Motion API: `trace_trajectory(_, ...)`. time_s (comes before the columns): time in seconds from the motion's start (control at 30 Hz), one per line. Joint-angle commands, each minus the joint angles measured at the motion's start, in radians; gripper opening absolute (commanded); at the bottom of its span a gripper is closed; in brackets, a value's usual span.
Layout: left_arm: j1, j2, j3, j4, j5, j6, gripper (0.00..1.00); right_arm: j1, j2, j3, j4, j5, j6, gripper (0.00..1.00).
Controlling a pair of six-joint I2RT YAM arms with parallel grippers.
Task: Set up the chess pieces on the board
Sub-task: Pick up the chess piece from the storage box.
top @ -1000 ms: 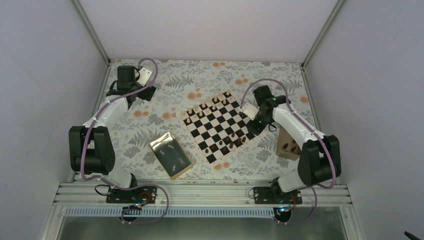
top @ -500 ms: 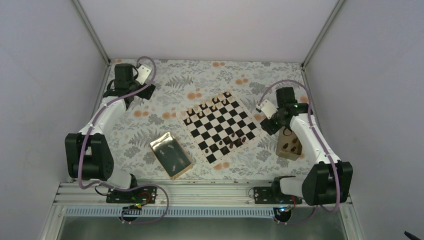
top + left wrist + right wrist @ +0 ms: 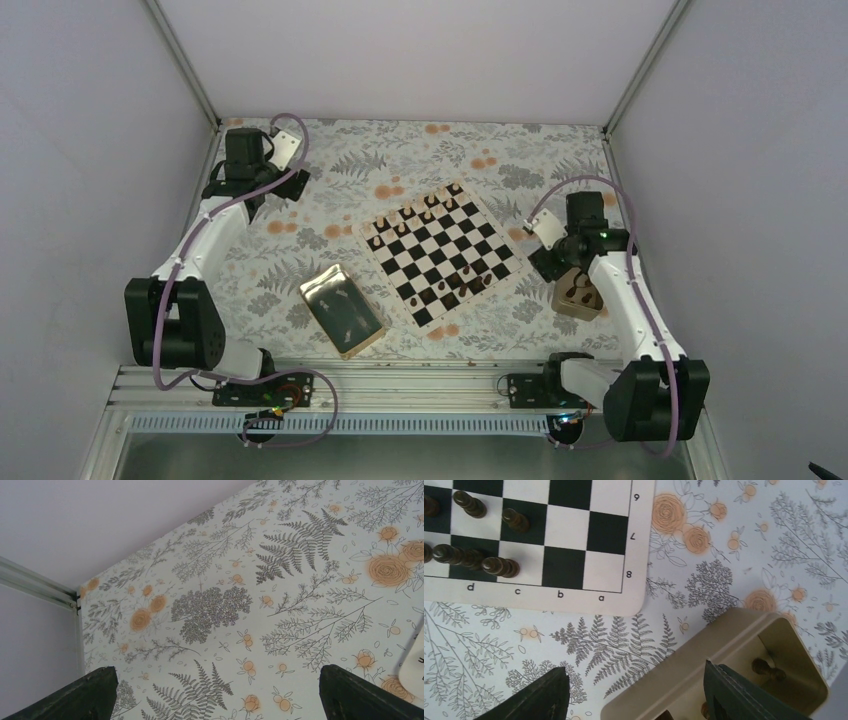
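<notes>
Held the right gripper (image 3: 639,702) wide apart and empty, straddling the near wall of the tan box (image 3: 704,650). Found dark chess pieces (image 3: 768,669) inside, beyond its right finger, and others standing on the chessboard (image 3: 574,597) up-left of it. Held the left gripper (image 3: 225,700) likewise apart and empty over bare floral cloth (image 3: 280,580). Risked, on descending here, striking the wall and shoving the box, or pinching a piece askew.

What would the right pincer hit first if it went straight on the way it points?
Probably the near wall of the box. The right pincer hangs open over that corner, though depth is unclear.
</notes>
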Motion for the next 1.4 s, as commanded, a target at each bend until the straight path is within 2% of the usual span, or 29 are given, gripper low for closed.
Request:
trace_trajectory(0.0,-0.007,-0.014,0.003,-0.002,0.018,-0.03,1.0,-0.023,-0.022,-0.013,0.018,0.04,-0.006,0.7)
trace_trajectory(0.17,-0.008,0.003,-0.007,0.02,0.008,-0.02,1.0,-0.092,-0.027,-0.017,0.013,0.103,-0.013,0.73)
trace_trajectory(0.37,-0.012,0.046,0.017,0.031,-0.013,0.013,1.0,-0.217,-0.06,0.01,0.005,0.077,-0.055,0.74)
trace_trajectory(0.6,-0.033,0.066,0.033,0.068,0.005,0.027,1.0,-0.362,-0.062,0.088,-0.061,-0.022,-0.276,0.74)
trace_trajectory(0.73,-0.045,0.1,0.053,0.072,0.01,0.029,1.0,-0.42,0.046,0.139,-0.082,-0.014,-0.339,0.72)
trace_trajectory(0.83,-0.048,0.12,0.053,0.07,0.03,0.032,1.0,-0.437,0.159,0.2,-0.096,-0.01,-0.337,0.66)
trace_trajectory(0.97,-0.052,0.125,0.022,0.1,0.042,0.033,1.0,-0.436,0.279,0.29,-0.136,-0.077,-0.305,0.55)
trace_trajectory(1.17,-0.051,0.132,0.021,0.109,0.038,0.043,1.0,-0.404,0.409,0.295,-0.207,-0.091,-0.287,0.53)
trace_trajectory(1.37,-0.051,0.144,0.026,0.103,0.027,0.048,1.0,-0.4,0.384,0.19,-0.221,-0.021,-0.318,0.53)
